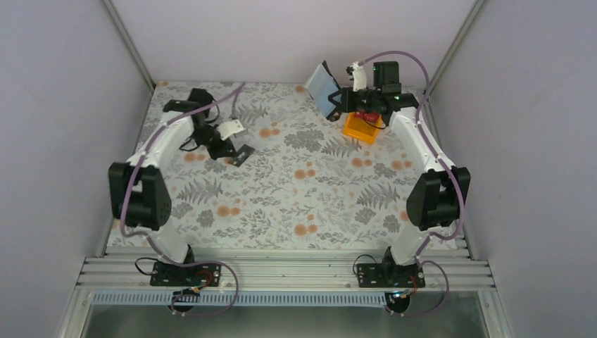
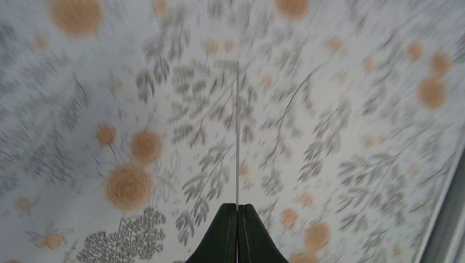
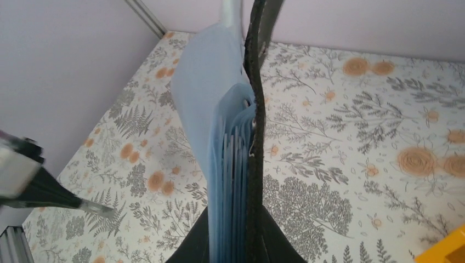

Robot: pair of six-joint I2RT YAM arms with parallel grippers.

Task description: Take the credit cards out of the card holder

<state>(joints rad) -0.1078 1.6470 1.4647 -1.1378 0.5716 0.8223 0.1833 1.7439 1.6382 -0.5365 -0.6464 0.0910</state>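
Observation:
My right gripper (image 1: 343, 103) is shut on the card holder (image 1: 322, 87) and holds it raised at the back of the table, opened out. In the right wrist view the black cover (image 3: 255, 137) and the bluish clear sleeves (image 3: 216, 126) stand upright between my fingers (image 3: 274, 235). My left gripper (image 1: 239, 152) is well above the left part of the table, apart from the holder. In the left wrist view it (image 2: 237, 207) is shut on a thin card (image 2: 237, 137) seen edge-on, so I cannot tell its colour. No other credit card shows.
An orange plastic bin (image 1: 360, 129) with something red in it sits under my right wrist; its corner shows in the right wrist view (image 3: 445, 252). The floral tablecloth (image 1: 303, 190) is walled at the back and both sides.

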